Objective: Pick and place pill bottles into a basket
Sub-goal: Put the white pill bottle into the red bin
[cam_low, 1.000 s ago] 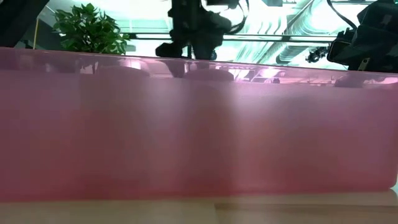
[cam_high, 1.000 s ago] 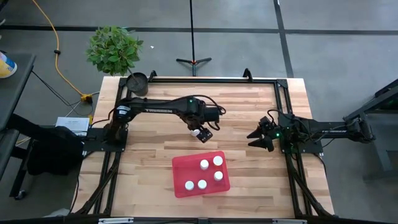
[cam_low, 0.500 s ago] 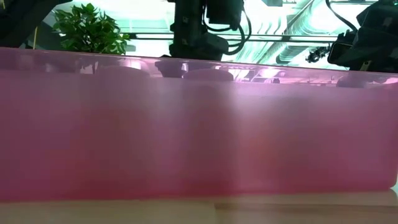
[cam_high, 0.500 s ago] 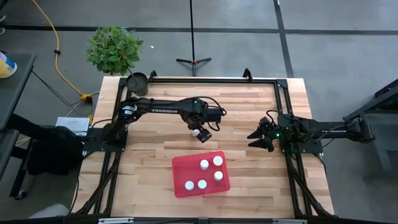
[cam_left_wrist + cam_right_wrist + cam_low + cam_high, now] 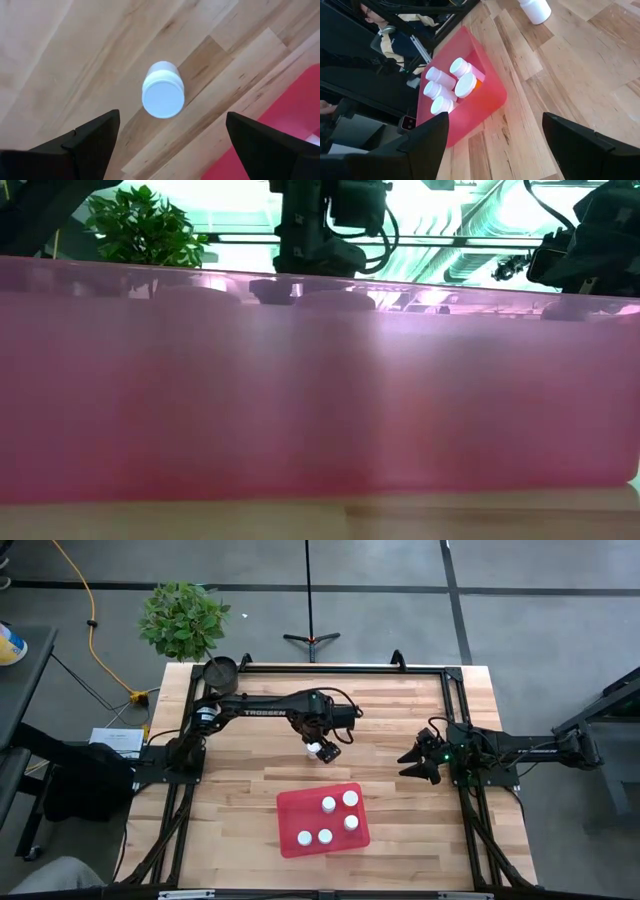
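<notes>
Left claw [image 5: 170, 145] open above lone bottle [image 5: 162, 90]; right wrist view: basket [image 5: 490, 90] bottles.

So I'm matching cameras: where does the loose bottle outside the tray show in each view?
High: bottle under the left gripper, beyond the tray.
Low: not visible; the tray wall fills it.
Left wrist: centre, between open fingers.
Right wrist: top edge.
Shared landmark: the tray.

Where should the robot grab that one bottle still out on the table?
Probably around its round sides, just under the white cap, coming straight down from above. The bottle stands upright on the table, clear of the basket, and the open left gripper hangs right over it, a finger either side.
</notes>
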You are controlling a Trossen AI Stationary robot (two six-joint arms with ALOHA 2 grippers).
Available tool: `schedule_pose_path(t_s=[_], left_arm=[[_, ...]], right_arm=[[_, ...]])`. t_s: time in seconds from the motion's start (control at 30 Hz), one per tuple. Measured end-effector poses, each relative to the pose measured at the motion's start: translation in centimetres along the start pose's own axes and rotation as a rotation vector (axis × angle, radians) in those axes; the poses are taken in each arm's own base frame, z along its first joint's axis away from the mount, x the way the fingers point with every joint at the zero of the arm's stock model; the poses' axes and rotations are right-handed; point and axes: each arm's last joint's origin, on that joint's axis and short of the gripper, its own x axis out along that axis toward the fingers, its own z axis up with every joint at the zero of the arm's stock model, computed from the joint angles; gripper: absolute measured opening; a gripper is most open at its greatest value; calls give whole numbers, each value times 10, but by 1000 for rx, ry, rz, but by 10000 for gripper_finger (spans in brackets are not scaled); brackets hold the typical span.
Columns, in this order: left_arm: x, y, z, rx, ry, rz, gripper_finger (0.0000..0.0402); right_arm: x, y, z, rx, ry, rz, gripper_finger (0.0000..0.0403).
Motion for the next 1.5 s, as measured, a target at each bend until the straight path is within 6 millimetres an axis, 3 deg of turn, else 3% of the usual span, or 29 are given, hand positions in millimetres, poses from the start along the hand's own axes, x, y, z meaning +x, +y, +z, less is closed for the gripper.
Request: schedule_pose_path(t_s=[0.43,0.77,1.07,1.5], left_arm=[[0,0,-1,16,5,-2,399],[25,3,-5,26,67,5,399],[24,-3,4,59,-23,-62,399],[30,3,9,45,-30,-20,397]], right_arm=[[0,0,0,0,0,0,312],[0,0,0,4,0,0,312],[0,0,0,3,-1,-1,312],[0,0,0,8,-2,-3,312]])
